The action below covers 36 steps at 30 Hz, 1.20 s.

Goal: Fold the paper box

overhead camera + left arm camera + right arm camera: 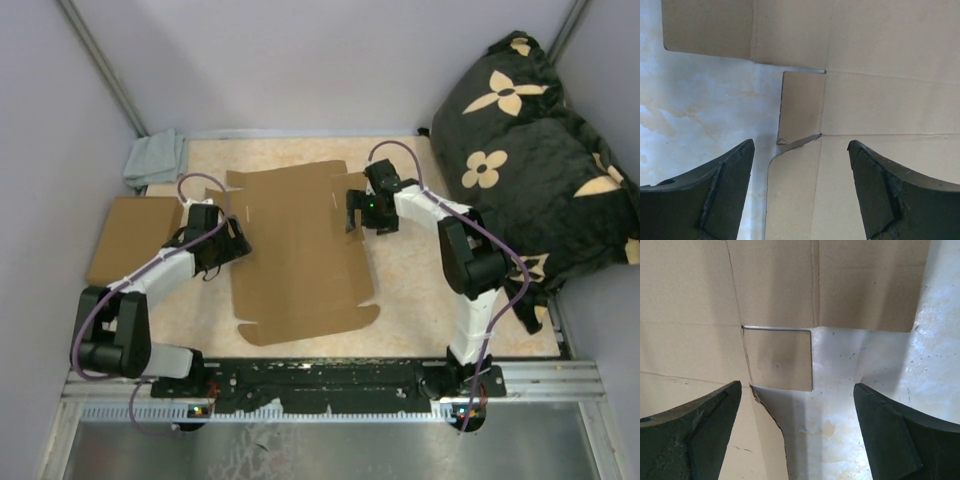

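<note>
The paper box lies flat and unfolded in the middle of the table, a thin brown die-cut sheet with flaps and crease lines. My left gripper hovers over its left edge, open. In the left wrist view the gripper straddles that edge, with a small side flap just ahead and nothing between the fingers. My right gripper is at the sheet's right edge near the back, also open. The right wrist view shows that gripper above the edge of the sheet, with a small tab ahead.
A plain brown cardboard box lies at the left, beside the left arm. A grey cloth sits in the back left corner. A large black cushion with beige flowers fills the right side. Grey walls enclose the table.
</note>
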Available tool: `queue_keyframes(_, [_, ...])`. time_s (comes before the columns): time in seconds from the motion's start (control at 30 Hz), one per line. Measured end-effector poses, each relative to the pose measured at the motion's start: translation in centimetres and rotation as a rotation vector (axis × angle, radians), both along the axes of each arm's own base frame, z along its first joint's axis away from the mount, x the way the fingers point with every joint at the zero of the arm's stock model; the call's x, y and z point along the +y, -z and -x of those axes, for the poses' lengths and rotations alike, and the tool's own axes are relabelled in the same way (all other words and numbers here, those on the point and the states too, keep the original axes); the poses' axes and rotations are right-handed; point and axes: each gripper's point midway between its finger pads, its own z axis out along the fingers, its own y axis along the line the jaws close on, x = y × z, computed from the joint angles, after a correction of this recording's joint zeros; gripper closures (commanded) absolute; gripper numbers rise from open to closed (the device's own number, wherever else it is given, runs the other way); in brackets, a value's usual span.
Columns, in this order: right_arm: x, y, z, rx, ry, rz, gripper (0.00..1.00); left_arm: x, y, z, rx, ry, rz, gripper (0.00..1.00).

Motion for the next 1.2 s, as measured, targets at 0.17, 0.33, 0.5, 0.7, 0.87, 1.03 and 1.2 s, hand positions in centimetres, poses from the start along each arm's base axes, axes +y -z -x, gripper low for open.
queue_keyframes(0.17, [0.2, 0.0, 0.1, 0.001, -0.005, -0.014, 0.05, 0.0, 1.9, -0.3, 0.06, -0.004, -0.015, 0.37])
queue_keyframes(0.33, [0.3, -0.3, 0.0, -0.005, -0.005, -0.017, 0.05, -0.2, 1.5, -1.4, 0.049, -0.004, -0.013, 0.48])
queue_keyframes(0.5, [0.3, -0.3, 0.0, -0.005, -0.004, -0.019, 0.06, -0.4, 0.9, -2.2, 0.016, 0.002, -0.005, 0.64])
queue_keyframes(0.7, [0.4, -0.3, 0.0, -0.004, -0.001, -0.027, 0.06, -1.0, 1.4, -2.7, 0.034, 0.024, 0.009, 0.91])
queue_keyframes(0.87, [0.4, -0.4, 0.0, -0.005, 0.0, -0.028, 0.06, -1.5, 1.4, -3.1, 0.039, 0.05, 0.022, 1.0])
queue_keyframes(1.03, [0.4, -0.3, 0.0, -0.004, 0.004, -0.026, 0.06, -1.8, 0.2, -3.0, 0.015, 0.069, 0.037, 1.0])
queue_keyframes(1.2, [0.6, -0.4, 0.0, 0.003, 0.011, -0.038, 0.09, -1.9, -3.7, -3.4, -0.095, 0.088, 0.045, 1.0])
